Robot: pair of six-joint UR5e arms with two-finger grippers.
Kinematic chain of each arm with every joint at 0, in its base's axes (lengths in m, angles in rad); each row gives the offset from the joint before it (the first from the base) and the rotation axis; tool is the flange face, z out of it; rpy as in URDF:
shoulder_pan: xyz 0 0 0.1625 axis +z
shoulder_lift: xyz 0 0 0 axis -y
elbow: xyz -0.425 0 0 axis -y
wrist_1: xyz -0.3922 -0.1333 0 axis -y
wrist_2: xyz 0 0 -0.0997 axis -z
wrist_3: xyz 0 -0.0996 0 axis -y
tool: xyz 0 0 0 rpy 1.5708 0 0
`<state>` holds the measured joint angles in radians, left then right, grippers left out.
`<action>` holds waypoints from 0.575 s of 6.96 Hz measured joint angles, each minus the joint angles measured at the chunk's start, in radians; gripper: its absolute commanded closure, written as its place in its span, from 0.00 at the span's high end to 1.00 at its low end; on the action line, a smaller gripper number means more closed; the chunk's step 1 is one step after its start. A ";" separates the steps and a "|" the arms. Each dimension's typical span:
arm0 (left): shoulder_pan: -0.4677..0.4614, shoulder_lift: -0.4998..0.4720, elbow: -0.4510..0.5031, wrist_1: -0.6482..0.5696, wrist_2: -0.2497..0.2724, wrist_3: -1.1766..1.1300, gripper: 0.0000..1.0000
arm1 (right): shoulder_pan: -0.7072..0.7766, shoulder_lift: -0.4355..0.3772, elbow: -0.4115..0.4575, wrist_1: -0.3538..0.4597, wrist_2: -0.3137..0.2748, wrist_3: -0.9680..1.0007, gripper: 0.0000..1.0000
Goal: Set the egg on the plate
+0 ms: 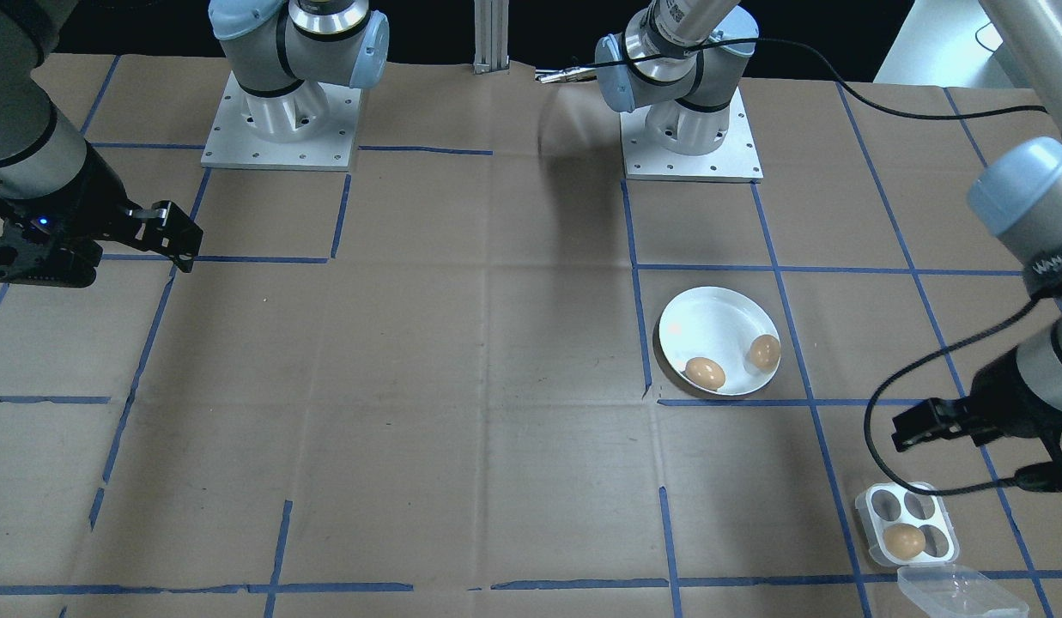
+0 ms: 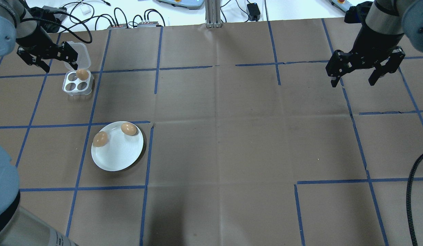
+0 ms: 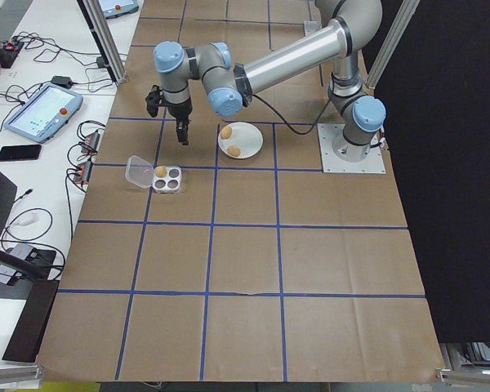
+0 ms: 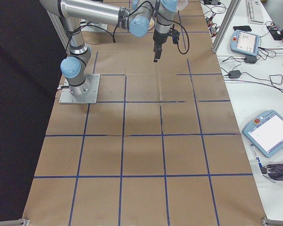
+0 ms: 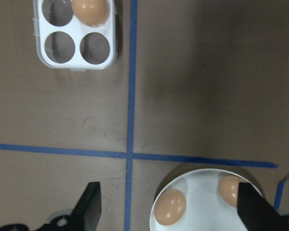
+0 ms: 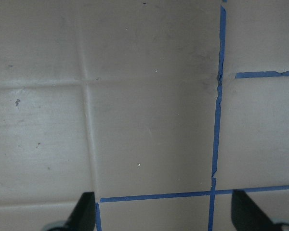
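1. Two arms over my brown paper-covered table (image 2: 232, 136) with blue tape lines.
2. My right gripper (image 2: 363, 70) hangs above bare table, fingers spread wide, nothing in them.
3. My left gripper (image 2: 47, 56) hovers beside the egg tray, fingers wide apart, empty.
4. White plate (image 2: 117, 150) sits on the left side, near the tray but apart from it.
5. Egg tray (image 2: 78, 82) has its clear lid (image 2: 78, 54) flipped open; three cups empty.
6. One brown egg (image 2: 82, 73) sits in a tray cup.
7. On the plate: one egg near the rim (image 2: 129, 128), another egg (image 2: 100, 139) beside it, apart.
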<state>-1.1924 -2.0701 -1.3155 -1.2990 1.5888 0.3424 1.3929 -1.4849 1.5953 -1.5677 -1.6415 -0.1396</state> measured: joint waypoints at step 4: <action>0.019 -0.242 0.187 0.015 -0.003 0.097 0.99 | 0.000 0.000 0.000 0.000 0.000 0.000 1.00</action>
<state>-1.1735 -2.3123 -1.1287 -1.2838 1.5854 0.4389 1.3929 -1.4848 1.5954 -1.5680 -1.6414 -0.1396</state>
